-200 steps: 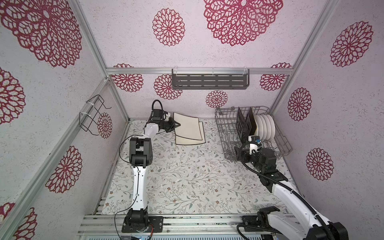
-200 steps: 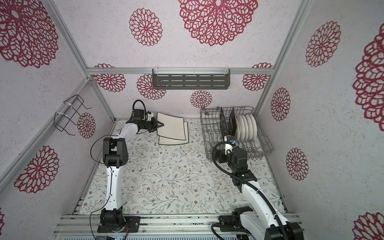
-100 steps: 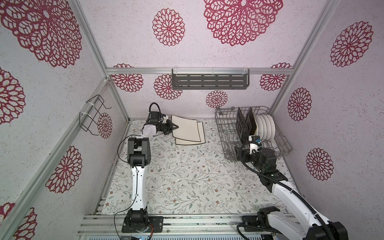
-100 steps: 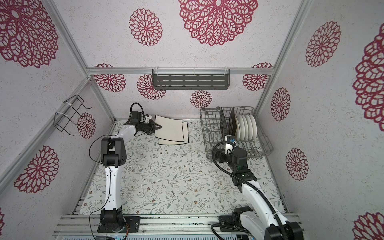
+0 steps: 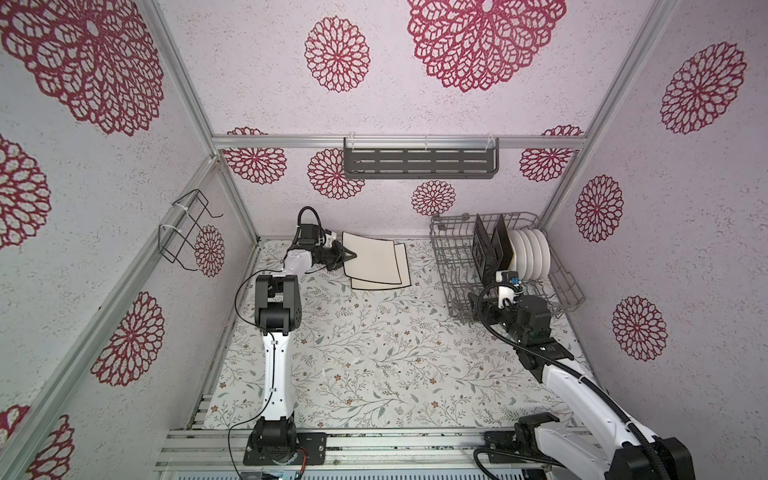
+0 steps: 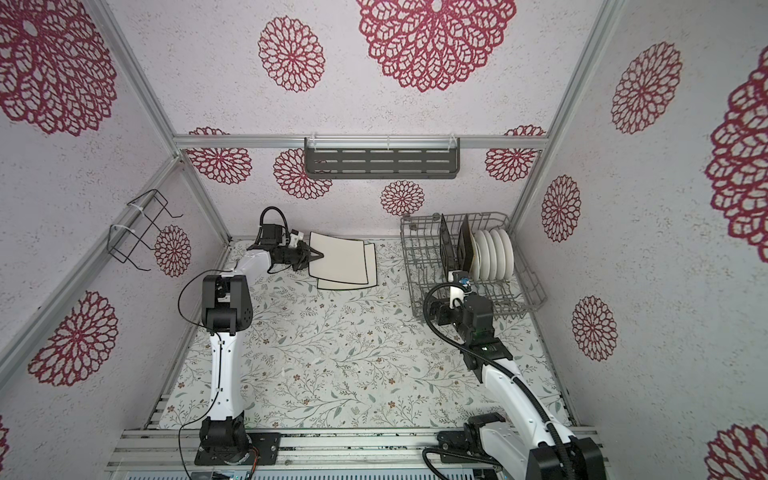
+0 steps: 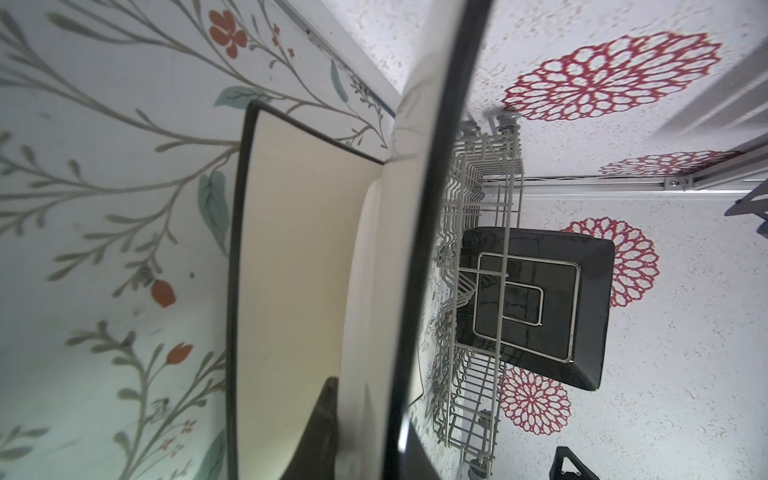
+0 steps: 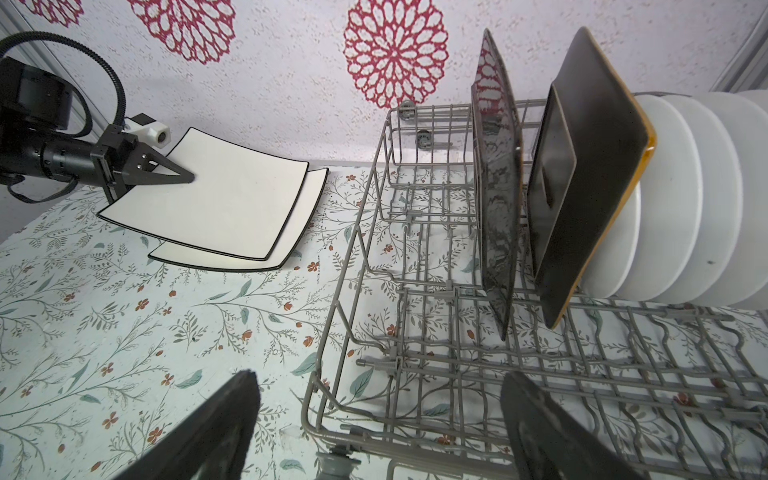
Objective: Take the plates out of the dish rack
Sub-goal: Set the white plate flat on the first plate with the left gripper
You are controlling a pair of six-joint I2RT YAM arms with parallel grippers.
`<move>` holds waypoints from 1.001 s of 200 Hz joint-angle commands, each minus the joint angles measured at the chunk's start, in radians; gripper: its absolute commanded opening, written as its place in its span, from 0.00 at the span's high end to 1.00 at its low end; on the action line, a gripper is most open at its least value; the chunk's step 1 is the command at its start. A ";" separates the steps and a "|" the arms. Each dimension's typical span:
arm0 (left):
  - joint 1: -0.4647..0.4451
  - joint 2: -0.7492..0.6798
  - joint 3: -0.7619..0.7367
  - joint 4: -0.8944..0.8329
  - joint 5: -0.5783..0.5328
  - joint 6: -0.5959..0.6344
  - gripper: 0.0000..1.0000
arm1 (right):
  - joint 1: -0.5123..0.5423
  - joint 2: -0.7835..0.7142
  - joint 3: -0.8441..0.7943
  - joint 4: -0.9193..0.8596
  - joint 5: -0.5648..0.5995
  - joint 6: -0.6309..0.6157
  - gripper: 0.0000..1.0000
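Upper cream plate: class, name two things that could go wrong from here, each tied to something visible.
The left gripper pinches the upper cream plate by one edge, tilted over the lower cream plate; released, it may clatter or slide.
The open right gripper sits before the dish rack; reaching in, it could snag wires or topple the black plates.

2 cream plts (image 5: 374, 262), 2 blk (image 5: 484, 249), ~5 wht (image 5: 534, 257)

No readable txt, labels, brand marks, nos. or signs on any obj in any view.
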 commanded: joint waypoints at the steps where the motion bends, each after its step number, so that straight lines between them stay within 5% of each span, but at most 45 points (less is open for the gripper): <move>1: 0.004 0.035 0.017 -0.023 -0.005 0.042 0.78 | -0.008 0.002 0.040 0.047 -0.017 0.022 0.06; 200: -0.026 0.126 0.179 -0.322 -0.218 0.208 0.69 | -0.007 0.015 0.033 0.058 -0.023 0.033 0.07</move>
